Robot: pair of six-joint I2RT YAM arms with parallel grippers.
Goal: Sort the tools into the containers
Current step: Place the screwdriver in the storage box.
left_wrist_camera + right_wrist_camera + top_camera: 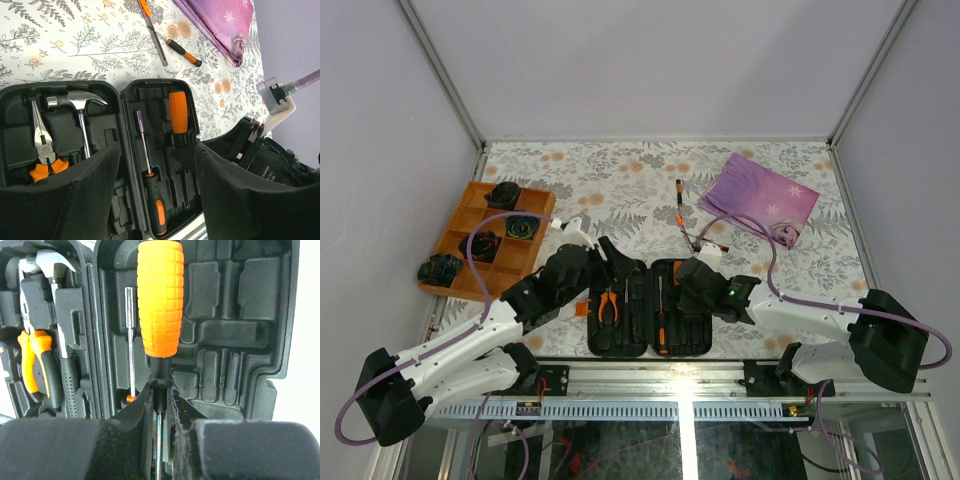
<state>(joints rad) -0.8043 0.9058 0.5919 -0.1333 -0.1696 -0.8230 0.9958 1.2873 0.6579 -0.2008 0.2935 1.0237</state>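
Observation:
The black tool case (602, 340) lies open at the near edge. Its left half holds the orange-handled pliers (44, 150) and the hammer (75, 102). In the right half lies a black-and-orange screwdriver (150, 185). My right gripper (159, 407) is shut on the neck and shaft of an orange-handled screwdriver (160, 300), held over the right half of the case (235, 340). Above the case hinge my left gripper (155, 155) stands open with nothing between its fingers. A utility knife and one more screwdriver (184, 52) (152, 30) lie on the cloth beyond the case.
An orange divided tray (460, 215) with black coiled lumps sits at the left. A purple printed bag (760, 200) lies at the back right. The floral table cloth (620, 185) runs to the walls on three sides.

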